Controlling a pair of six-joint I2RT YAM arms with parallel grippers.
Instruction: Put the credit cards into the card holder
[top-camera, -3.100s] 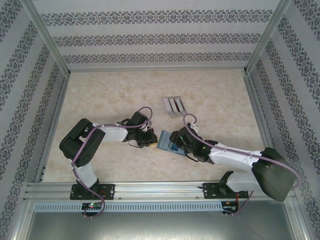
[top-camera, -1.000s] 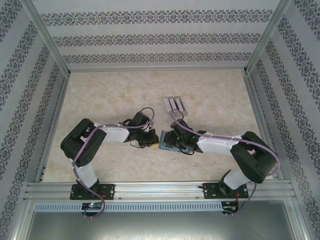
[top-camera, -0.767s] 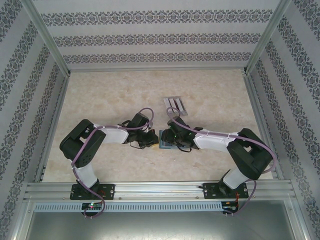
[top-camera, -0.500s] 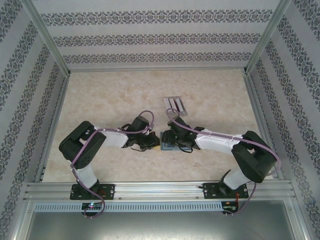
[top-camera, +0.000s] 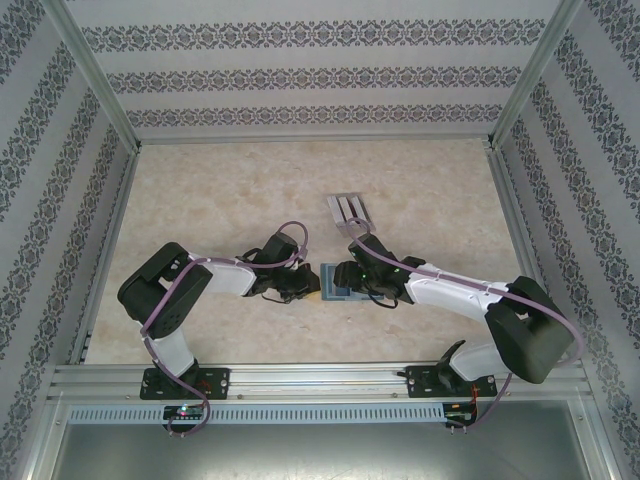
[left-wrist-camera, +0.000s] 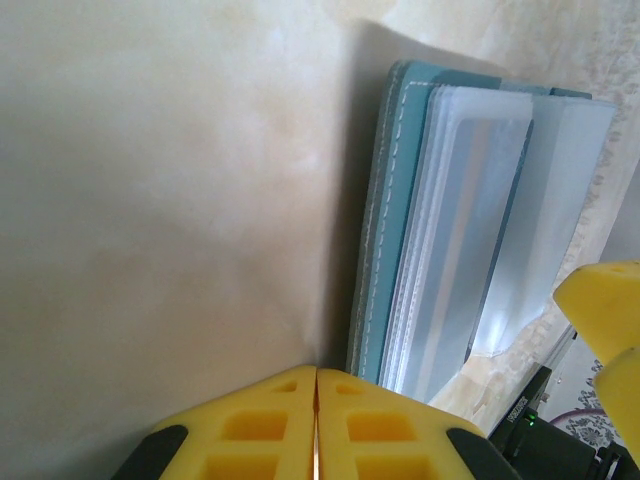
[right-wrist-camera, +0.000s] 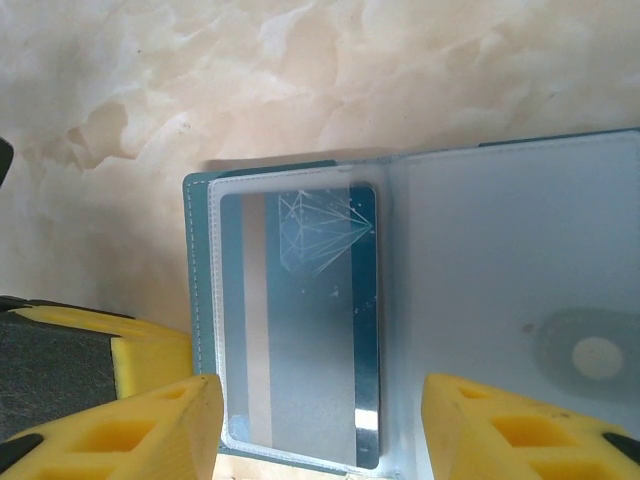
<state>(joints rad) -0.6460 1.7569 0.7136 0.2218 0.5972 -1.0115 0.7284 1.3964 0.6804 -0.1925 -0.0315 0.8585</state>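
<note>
One card holder (right-wrist-camera: 500, 230) is laid open on the table (top-camera: 220, 190), with one striped card (right-wrist-camera: 300, 330) sleeved inside. A grey slotted rack is seen just beyond it. The fingers of the left gripper (left-wrist-camera: 316, 420) are pressed together beside the holder's left edge. Those of the right gripper (right-wrist-camera: 320, 430) are spread apart over the holder.

The table top (top-camera: 220, 190) was a pale beige, marbled like stone, with soft cloudy veins showing close up. Walls (top-camera: 320, 75) papered in bands of dark floral pattern stood on three sides, held by slanting aluminium posts (top-camera: 95, 75) at the corners. Along the near edge ran a silver rail (top-camera: 320, 378), below it a perforated strip (top-camera: 320, 412) and a dull grey metal sheet (top-camera: 320, 450).
</note>
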